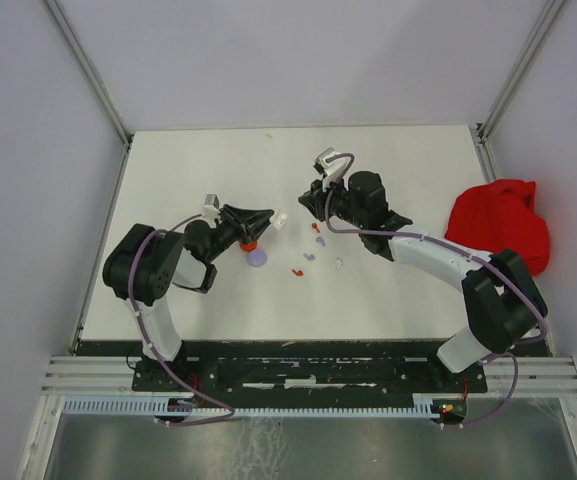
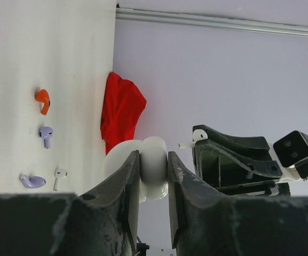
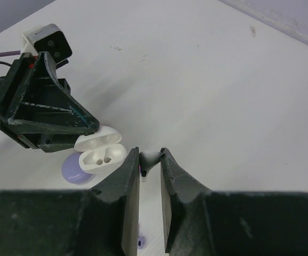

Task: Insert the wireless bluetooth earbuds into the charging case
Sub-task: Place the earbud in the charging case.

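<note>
My left gripper (image 2: 154,156) is shut on the white charging case (image 2: 155,169) and holds it above the table. In the right wrist view the case (image 3: 99,150) is open, with two empty sockets facing up. My right gripper (image 3: 149,154) is shut on a white earbud (image 3: 150,159) just right of the case. In the top view the two grippers (image 1: 268,218) (image 1: 306,205) meet mid-table. Loose earbuds lie on the table: two red, two purple (image 2: 46,135) (image 2: 32,182) and a white one (image 2: 60,176).
A purple round disc (image 3: 72,169) lies on the table under the case, and a red piece (image 1: 249,243) sits beside it. A red cloth (image 1: 500,228) is heaped at the right edge. White walls enclose the table.
</note>
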